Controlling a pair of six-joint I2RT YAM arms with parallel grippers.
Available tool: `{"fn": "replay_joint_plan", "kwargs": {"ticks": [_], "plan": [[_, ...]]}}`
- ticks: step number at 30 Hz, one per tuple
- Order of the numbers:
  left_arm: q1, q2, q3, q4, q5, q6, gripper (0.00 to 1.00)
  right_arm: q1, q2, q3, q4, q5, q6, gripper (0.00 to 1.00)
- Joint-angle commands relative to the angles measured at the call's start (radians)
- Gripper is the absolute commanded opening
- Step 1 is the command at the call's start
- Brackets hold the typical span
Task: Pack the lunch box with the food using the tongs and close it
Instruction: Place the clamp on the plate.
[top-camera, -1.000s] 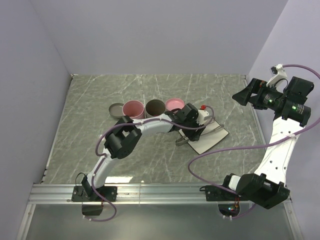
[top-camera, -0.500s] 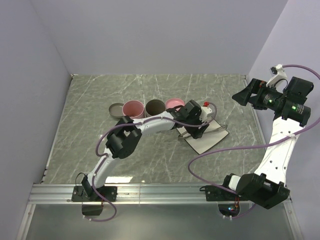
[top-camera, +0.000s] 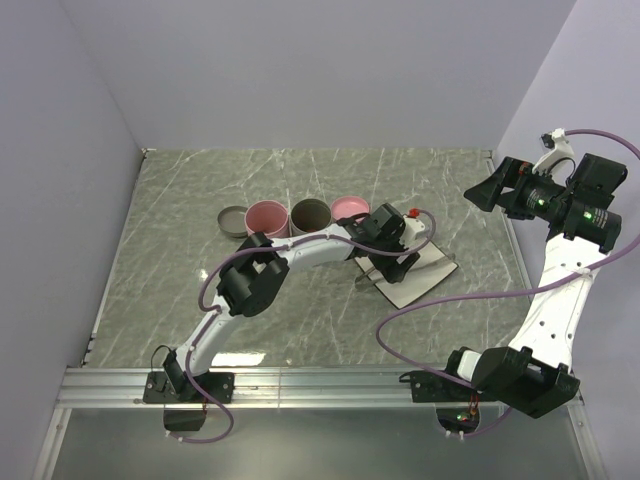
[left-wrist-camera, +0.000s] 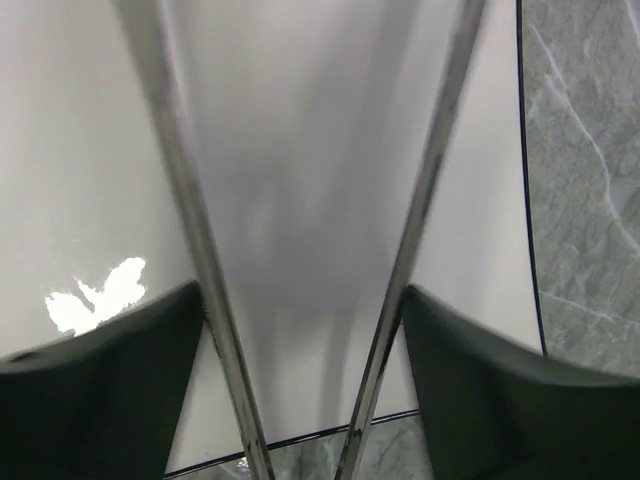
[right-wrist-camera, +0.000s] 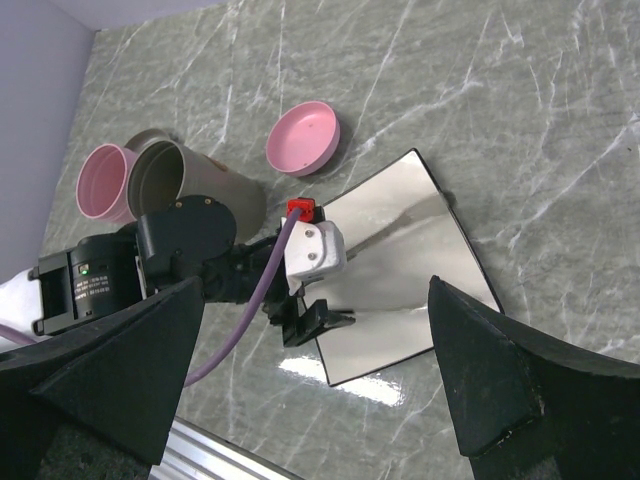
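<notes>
The slim silver tongs (left-wrist-camera: 190, 200) lie along the white square plate (left-wrist-camera: 80, 150), their two arms spread in a V. My left gripper (left-wrist-camera: 302, 290) stands low over the plate (top-camera: 425, 280) with one dark finger against the outside of each arm, and it is still opening. My right gripper (right-wrist-camera: 316, 283) hangs high at the right (top-camera: 480, 192), open and holding nothing, looking down on the left gripper (right-wrist-camera: 330, 320) and plate (right-wrist-camera: 400, 270). The lunch box shows as separate round parts behind the plate. The food is out of view.
In a row at the back stand a grey lid (top-camera: 233, 219), a pink cup (top-camera: 266, 216), a brown cup (top-camera: 310, 213) and a shallow pink dish (top-camera: 349, 208). The left arm's purple cable (right-wrist-camera: 255, 290) loops over the plate's far side.
My left gripper's fingers have spread wider and the tong arms have opened out with them. The left wrist has shifted slightly over the plate. The right arm has not moved.
</notes>
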Motion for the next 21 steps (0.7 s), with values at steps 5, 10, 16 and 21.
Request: {"fn": "replay_joint_plan", "kwargs": {"ticks": [5,10,16,21], "plan": [[-0.011,-0.007,0.047,-0.008,-0.02,0.012,0.91,-0.009,-0.017,0.002,0.017,-0.016,-0.005,1.0],[-0.01,-0.009,0.072,-0.019,-0.03,0.012,0.94,-0.007,-0.018,0.004,0.015,-0.016,-0.005,1.0],[-0.011,-0.019,0.138,-0.057,-0.023,0.049,0.99,-0.007,-0.018,0.008,0.011,-0.02,-0.007,1.0],[-0.01,-0.052,0.187,-0.085,-0.018,0.055,0.99,-0.007,-0.015,0.014,0.006,-0.022,-0.008,1.0]]}}
